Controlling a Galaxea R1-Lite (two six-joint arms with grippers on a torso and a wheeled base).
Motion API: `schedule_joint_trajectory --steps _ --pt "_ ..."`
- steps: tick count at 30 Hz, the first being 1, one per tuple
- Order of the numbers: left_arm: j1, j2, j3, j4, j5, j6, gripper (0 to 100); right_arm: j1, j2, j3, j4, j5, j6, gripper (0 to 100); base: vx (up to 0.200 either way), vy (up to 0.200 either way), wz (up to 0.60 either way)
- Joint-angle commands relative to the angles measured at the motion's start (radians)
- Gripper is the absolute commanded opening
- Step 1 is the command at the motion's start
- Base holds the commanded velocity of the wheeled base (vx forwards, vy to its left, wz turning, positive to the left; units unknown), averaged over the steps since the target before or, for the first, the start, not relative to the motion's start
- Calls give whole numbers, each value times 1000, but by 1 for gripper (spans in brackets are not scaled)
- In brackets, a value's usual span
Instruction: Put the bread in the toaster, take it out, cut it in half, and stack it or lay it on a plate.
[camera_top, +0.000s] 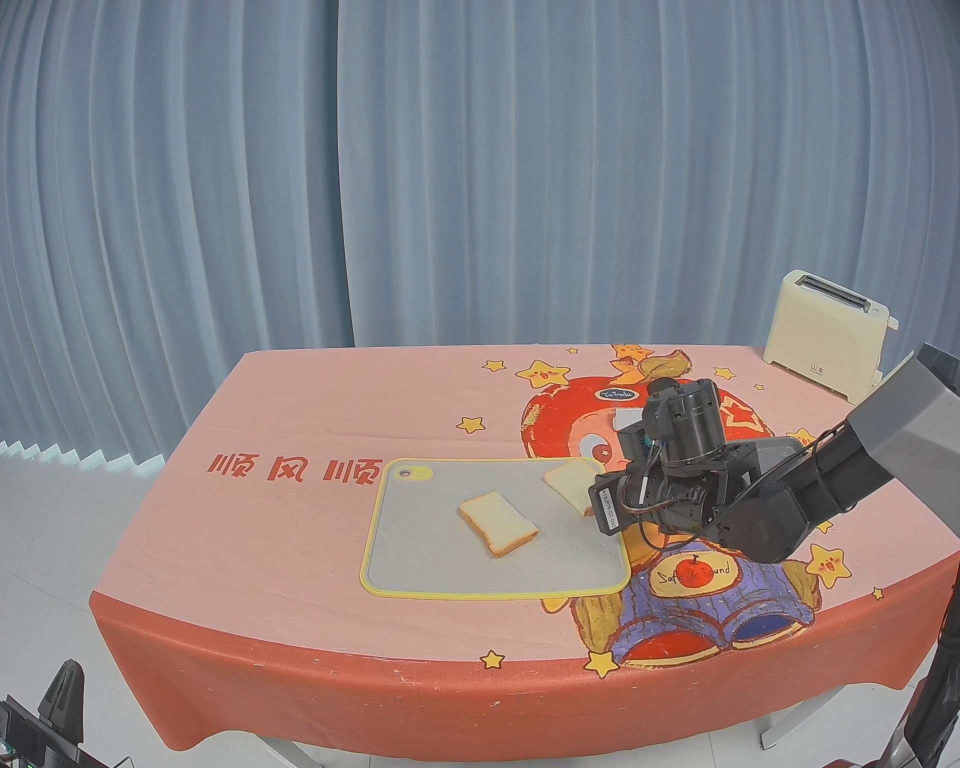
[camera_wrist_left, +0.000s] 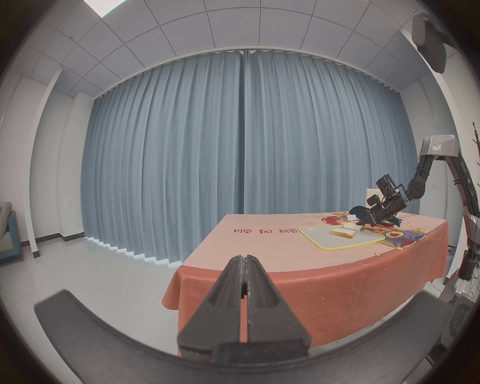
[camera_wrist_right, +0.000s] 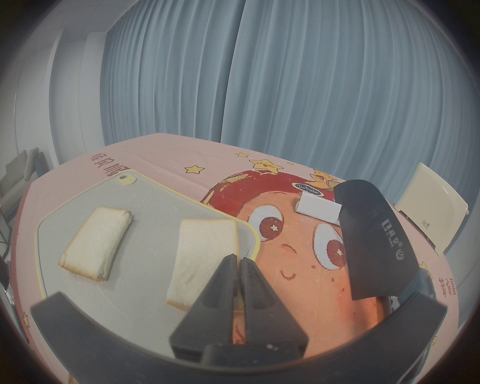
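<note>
the bread is already cut: one bread half (camera_top: 497, 523) lies flat near the middle of the cutting board (camera_top: 430, 545), and the other half (camera_top: 570, 483) lies at the board's far right corner, apart from the first. the right gripper (camera_wrist_right: 238, 261) hangs low over the near edge of that second piece. its fingers are pressed together with only a thin slit between them, and they pinch the edge of the bread. the arm and wrist cover part of this piece in the head view.

a black knife (camera_wrist_right: 377, 240) rests against a white block on the tablecloth (camera_top: 300, 560) just off the board's right side, between the board and the toaster (camera_top: 828, 333), which stands at the table's far right corner. a blue-grey curtain (camera_top: 300, 150) hangs behind the table.

the left gripper (camera_wrist_left: 243, 260) is well away from the table, down off its left side. its fingers are closed against each other with nothing between them.
</note>
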Motion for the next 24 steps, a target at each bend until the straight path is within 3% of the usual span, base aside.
schedule_joint_trajectory --steps 1,24 --pt "1 -16 13 0 1 0 0 1 -13 -2 -10 1 1 0 0 0 0" --pt "1 -16 13 0 1 0 0 35 -159 115 -25 -29 10 0 0 0 0"
